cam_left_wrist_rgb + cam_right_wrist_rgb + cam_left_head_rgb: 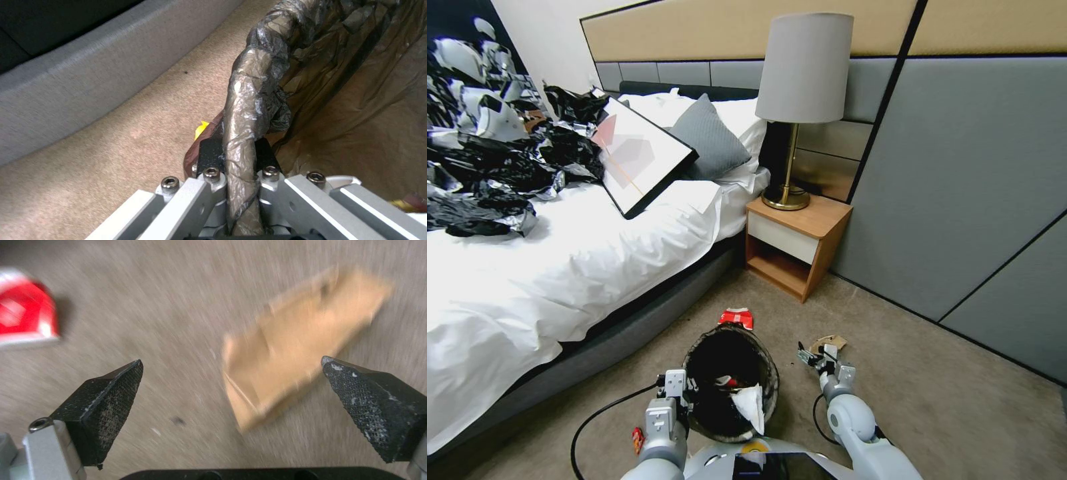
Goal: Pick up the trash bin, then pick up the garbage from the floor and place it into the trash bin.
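While the bed (560, 267) and nightstand (794, 243) border the beige carpet (934, 400), the trash bin (730, 393) sits held by its lined rim in the clamped left gripper (236, 156), apparently to keep it near. The right gripper (231, 373) hangs wide apart above a brown paper scrap (293, 340), likely for grabbing; a red wrapper (737, 319) lies behind the bin.

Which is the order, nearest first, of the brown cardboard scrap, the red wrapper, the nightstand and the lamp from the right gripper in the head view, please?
From the right gripper, open and low over the carpet:
1. Brown cardboard scrap, on the floor just ahead of it.
2. Red wrapper, on the floor beyond the trash bin, toward the left arm's side.
3. Nightstand, beside the bed.
4. Lamp, standing on the nightstand.
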